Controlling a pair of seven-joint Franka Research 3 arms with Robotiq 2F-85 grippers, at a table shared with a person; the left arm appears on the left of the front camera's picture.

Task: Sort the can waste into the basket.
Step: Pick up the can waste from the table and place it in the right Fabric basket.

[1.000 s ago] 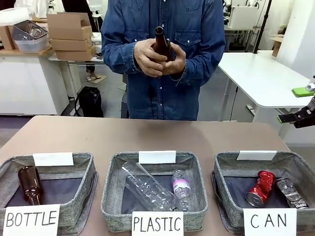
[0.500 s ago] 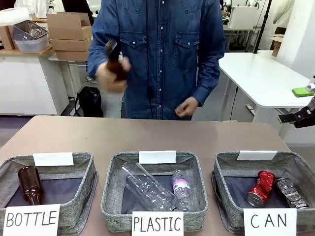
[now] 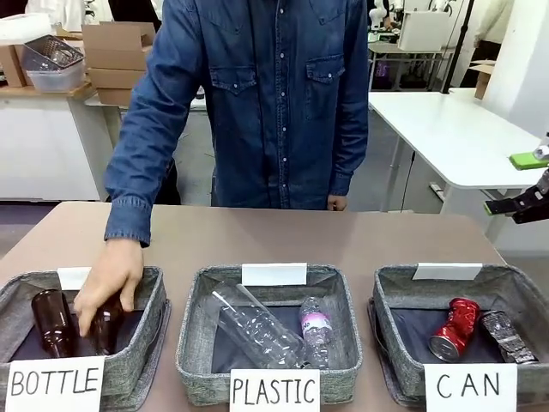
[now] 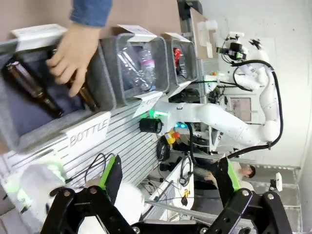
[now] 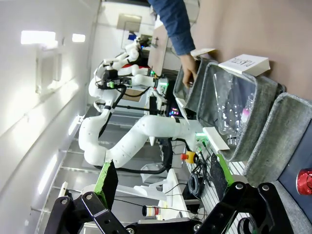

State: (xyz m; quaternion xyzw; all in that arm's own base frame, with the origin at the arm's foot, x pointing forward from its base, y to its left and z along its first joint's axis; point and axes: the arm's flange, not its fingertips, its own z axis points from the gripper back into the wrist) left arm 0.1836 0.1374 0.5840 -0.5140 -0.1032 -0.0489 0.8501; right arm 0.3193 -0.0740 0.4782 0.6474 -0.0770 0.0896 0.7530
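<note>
**Can waste: location, handling, arm pose**

Location. Both cans lie on the dark floor of the CAN basket (image 3: pixel 390 330), side by side and touching or nearly so. The red can (image 3: pixel 452 329) lies left of the silver can (image 3: pixel 506 336).

Handling (judgement). Crushed drink cans should be light, thin-walled and easily deformed further. Creased metal may present sharp edges and a slippery painted skin. Grip across the crumpled mid-body, where the folds give the pads purchase, rather than across the rims. Moderate force should suffice.

Arm pose. The left gripper (image 4: pixel 168 178) is raised and off the table edge, fingers spread wide, nothing between them. The right gripper (image 5: pixel 161 183) is likewise held high, jaws fully apart and empty.

Person. One hand (image 3: pixel 107 279) reaches into the BOTTLE basket (image 3: pixel 150 330), closed on a brown bottle (image 3: pixel 107 322) beside another bottle (image 3: pixel 51 322).
</note>
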